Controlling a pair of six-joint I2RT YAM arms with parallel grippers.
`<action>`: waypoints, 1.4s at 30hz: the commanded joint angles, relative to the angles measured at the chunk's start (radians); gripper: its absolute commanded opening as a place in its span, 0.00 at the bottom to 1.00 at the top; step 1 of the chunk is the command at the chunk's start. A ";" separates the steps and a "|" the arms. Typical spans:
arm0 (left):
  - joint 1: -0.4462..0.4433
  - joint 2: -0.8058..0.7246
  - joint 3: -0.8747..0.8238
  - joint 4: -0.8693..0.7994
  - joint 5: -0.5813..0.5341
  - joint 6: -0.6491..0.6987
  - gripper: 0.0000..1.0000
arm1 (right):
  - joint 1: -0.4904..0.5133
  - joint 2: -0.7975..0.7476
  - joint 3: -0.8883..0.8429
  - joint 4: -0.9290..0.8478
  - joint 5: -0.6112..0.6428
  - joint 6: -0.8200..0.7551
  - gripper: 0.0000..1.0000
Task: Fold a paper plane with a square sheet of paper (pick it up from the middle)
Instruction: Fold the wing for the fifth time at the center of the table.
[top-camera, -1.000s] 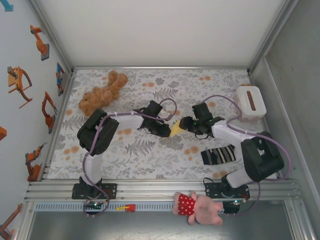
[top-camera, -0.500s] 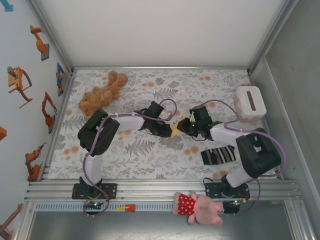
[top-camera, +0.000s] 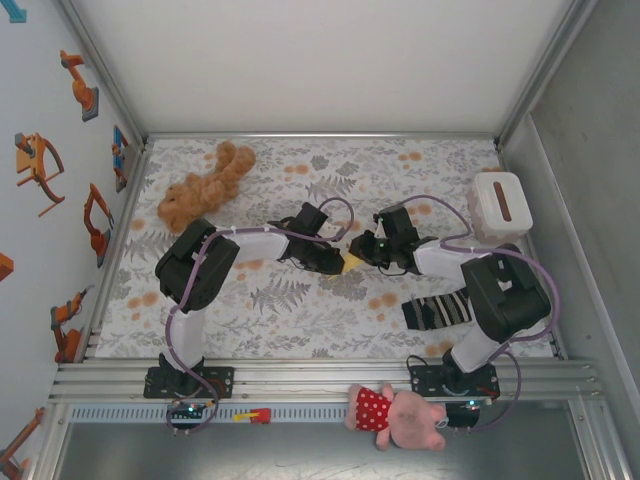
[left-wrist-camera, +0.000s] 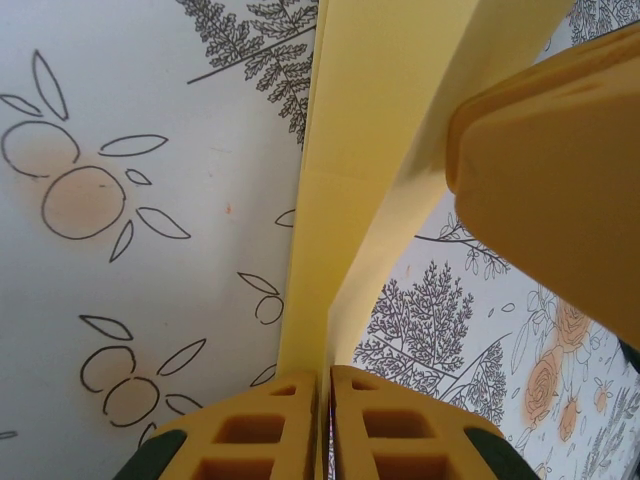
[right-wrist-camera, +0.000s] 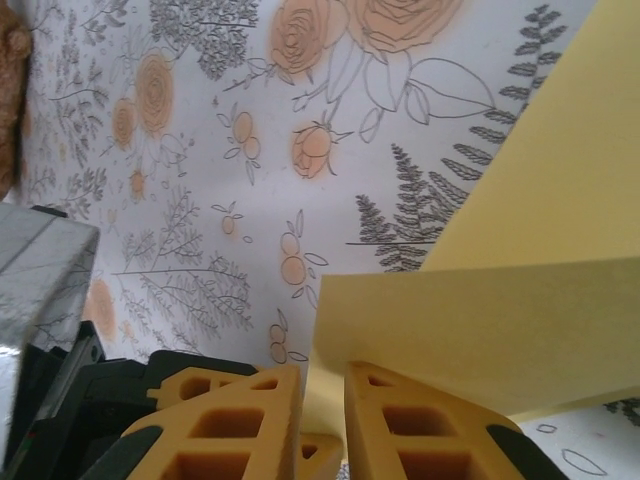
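Observation:
The sheet of paper (top-camera: 352, 263), pale yellow and folded into a narrow shape, hangs just above the floral cloth at the table's middle. My left gripper (top-camera: 338, 262) comes at it from the left. In the left wrist view that gripper (left-wrist-camera: 324, 372) is shut on the paper's folded edge (left-wrist-camera: 360, 120), and one finger (left-wrist-camera: 560, 200) of the right gripper shows at the upper right. My right gripper (top-camera: 366, 250) meets the paper from the right. Seen from the right wrist, its jaws (right-wrist-camera: 322, 375) stand close together with a paper flap (right-wrist-camera: 520, 300) loose between them.
A brown teddy (top-camera: 205, 185) lies at the back left. A white box with a brown slot (top-camera: 503, 203) stands at the right edge. A striped sock (top-camera: 437, 308) lies near the right arm. A pink doll in a red dress (top-camera: 395, 415) rests on the front rail.
My right gripper has moved left to the paper and closed its jaws from wide to nearly together. The left gripper has kept its grip and place.

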 joint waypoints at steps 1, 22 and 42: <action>-0.009 0.011 -0.027 -0.038 0.001 -0.011 0.13 | 0.004 0.013 0.024 -0.045 0.042 -0.008 0.19; -0.008 0.041 -0.038 -0.038 0.015 -0.002 0.13 | -0.005 0.032 0.014 -0.114 0.094 -0.017 0.18; -0.003 0.051 -0.037 -0.048 0.020 -0.003 0.13 | -0.015 -0.030 0.024 -0.101 0.047 -0.077 0.19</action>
